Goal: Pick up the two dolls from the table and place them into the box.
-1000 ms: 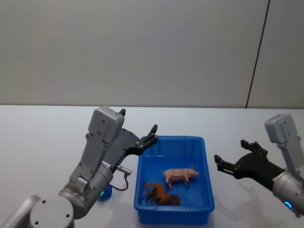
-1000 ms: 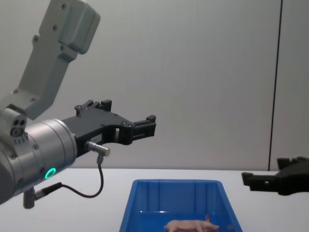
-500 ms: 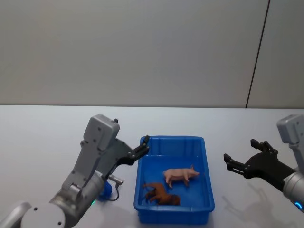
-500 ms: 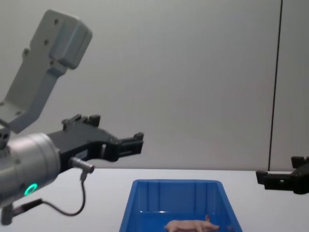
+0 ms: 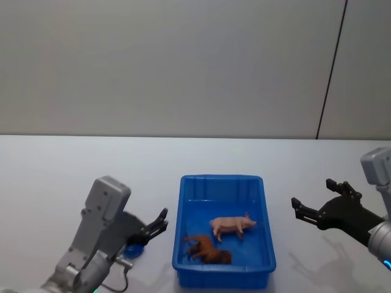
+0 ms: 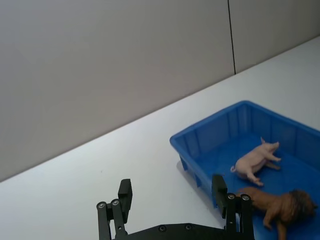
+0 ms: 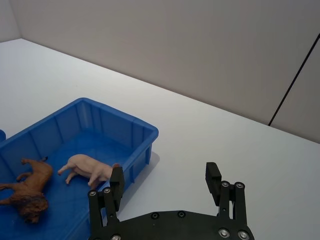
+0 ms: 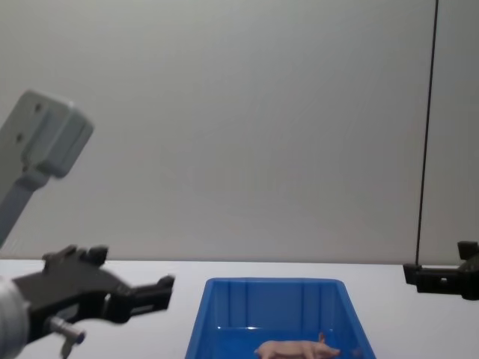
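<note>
The blue box (image 5: 221,178) sits on the white table (image 5: 73,165). Inside it lie a pale pink pig doll (image 5: 232,226) and a brown lion figure (image 5: 208,249); both also show in the left wrist view, pig (image 6: 252,160) and lion (image 6: 275,207). A small deep blue toy (image 5: 133,250) rests on the table left of the box, partly hidden by my left arm. My left gripper (image 5: 160,223) is open and empty, low beside the box's left wall. My right gripper (image 5: 311,195) is open and empty above the table right of the box.
A plain grey wall stands behind the table, with a dark vertical seam (image 5: 330,67) at the right. Bare tabletop lies to the far left, behind the box and between the box and my right gripper.
My left arm has dropped and drawn back, taking its open gripper from over the box's far-left rim to beside the left wall. My right gripper has drifted slightly right.
</note>
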`<state>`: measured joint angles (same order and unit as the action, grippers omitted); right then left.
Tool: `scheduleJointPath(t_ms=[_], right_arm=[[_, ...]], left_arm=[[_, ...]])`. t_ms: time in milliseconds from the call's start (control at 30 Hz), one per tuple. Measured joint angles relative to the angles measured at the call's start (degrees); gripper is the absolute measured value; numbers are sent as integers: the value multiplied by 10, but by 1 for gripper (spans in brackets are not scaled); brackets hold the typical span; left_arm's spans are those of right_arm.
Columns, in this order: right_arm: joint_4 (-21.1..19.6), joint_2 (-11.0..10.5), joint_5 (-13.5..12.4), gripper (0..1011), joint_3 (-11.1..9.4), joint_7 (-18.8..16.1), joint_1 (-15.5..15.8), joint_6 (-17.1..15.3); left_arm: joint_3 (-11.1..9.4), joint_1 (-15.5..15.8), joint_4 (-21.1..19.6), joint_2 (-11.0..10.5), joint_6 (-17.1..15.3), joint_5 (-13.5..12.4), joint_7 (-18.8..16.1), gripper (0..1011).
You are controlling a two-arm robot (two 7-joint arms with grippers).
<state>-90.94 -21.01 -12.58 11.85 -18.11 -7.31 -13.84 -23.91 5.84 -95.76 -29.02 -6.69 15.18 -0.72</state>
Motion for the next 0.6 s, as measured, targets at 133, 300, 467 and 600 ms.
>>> scheduleJointPath(t_ms=[133,300,467,600], right_arm=[[0,-1,0,1001,-1,0,1,0],[-1,-1,-1,1000,-1,0,1,1],[-1,-2,-1,1000,-1,0,1,1],[-1,-2,-1,1000,-2,0,1,1]], left_arm=[[4,-12,11,-11,1,13,3,1003],[8,-17,27,-16,3,21,14,1003],[10,-15,52,-17,6,22,32,1004],[12,-10,71,-16,7,20,48,1003]])
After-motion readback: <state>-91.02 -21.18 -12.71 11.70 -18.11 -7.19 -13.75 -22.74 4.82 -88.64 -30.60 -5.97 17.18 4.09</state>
